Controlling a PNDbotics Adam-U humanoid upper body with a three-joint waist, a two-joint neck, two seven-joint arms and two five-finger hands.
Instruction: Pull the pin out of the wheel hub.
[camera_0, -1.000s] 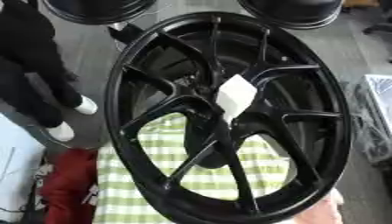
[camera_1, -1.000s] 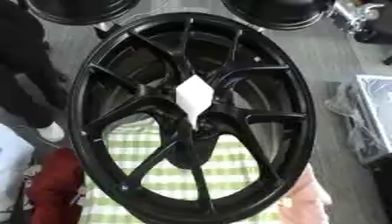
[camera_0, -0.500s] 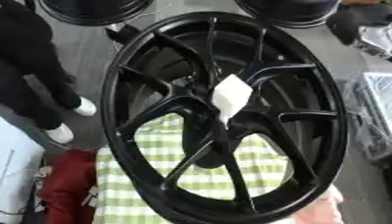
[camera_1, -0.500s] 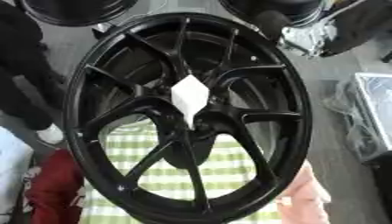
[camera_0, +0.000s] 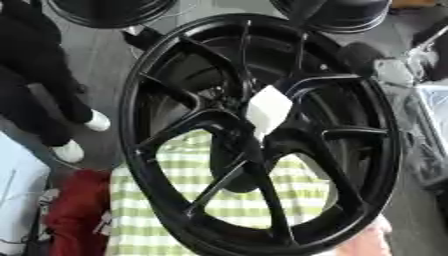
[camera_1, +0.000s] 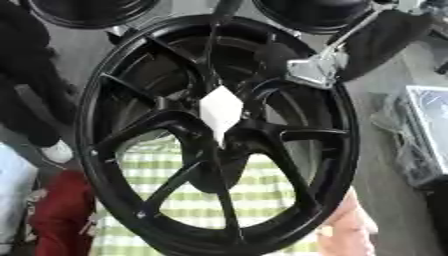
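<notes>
Hub (camera_1: 219, 150) of a black spoked wheel (camera_0: 166, 200) fills the middle of both views, the wheel standing tilted over a green-checked cloth (camera_0: 175, 200). White pin (camera_1: 220, 111) (a pale diamond shape) sits at the hub's centre, still in place. Right arm (camera_1: 376, 35) comes in from the upper right, its silver wrist joint (camera_1: 311, 70) over the rim, and the right hand (camera_1: 273, 56) shows dark just above the pin; whether its fingers are apart or curled cannot be told.
</notes>
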